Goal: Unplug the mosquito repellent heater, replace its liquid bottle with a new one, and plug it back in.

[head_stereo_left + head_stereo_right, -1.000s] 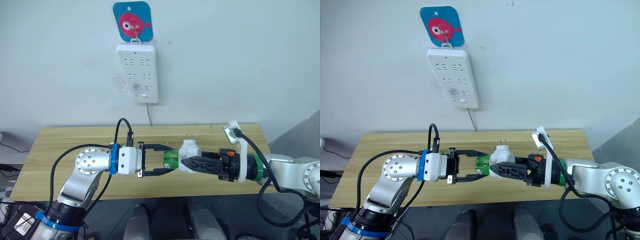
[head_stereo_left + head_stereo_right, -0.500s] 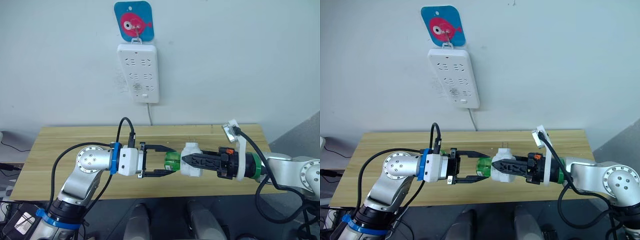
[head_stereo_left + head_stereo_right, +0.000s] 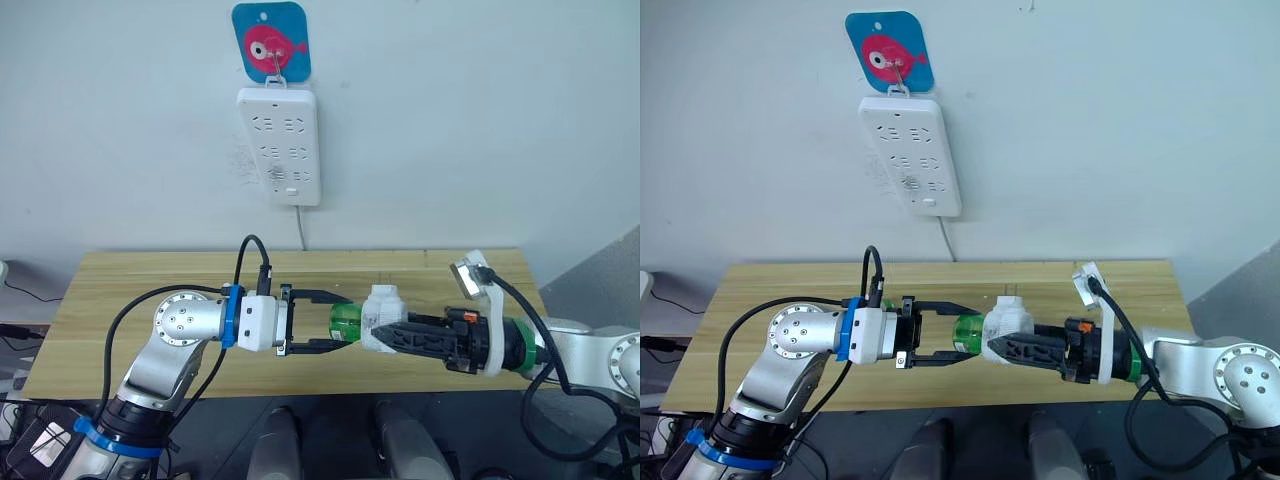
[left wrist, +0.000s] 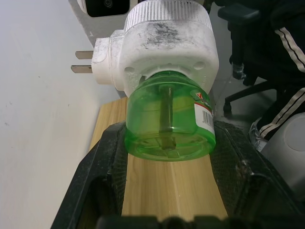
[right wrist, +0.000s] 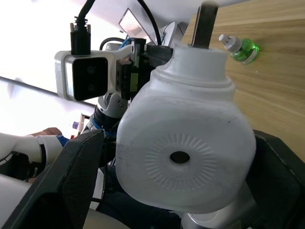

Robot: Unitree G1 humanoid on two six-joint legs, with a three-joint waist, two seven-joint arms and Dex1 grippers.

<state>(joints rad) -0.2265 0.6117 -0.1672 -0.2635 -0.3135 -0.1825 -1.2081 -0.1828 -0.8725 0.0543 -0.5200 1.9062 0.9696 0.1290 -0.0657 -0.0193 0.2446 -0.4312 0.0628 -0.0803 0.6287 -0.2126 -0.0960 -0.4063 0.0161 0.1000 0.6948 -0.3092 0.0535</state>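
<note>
**Heater held mid-air between your two grippers**

Near the centre of the left eye view, low in the frame, your right gripper (image 3: pixel 385 331) is clamped on the mosquito repellent heater (image 3: pixel 381 312), holding it above the wooden table (image 3: pixel 130 290). The heater lies sideways, its two metal prongs (image 4: pixel 83 62) pointing toward the wall. A green liquid bottle (image 3: pixel 345 322) is still seated in the heater, sticking out toward your left arm.

Your left gripper (image 3: pixel 335 322) is partly closed, its black fingers (image 4: pixel 102 157) lying either side of the bottle's base.

In the upper centre of the frame the white power strip (image 3: pixel 279 145) hangs on the wall under a blue fish hook (image 3: pixel 270 42). A second green bottle (image 5: pixel 239 47) lies on the table.
</note>
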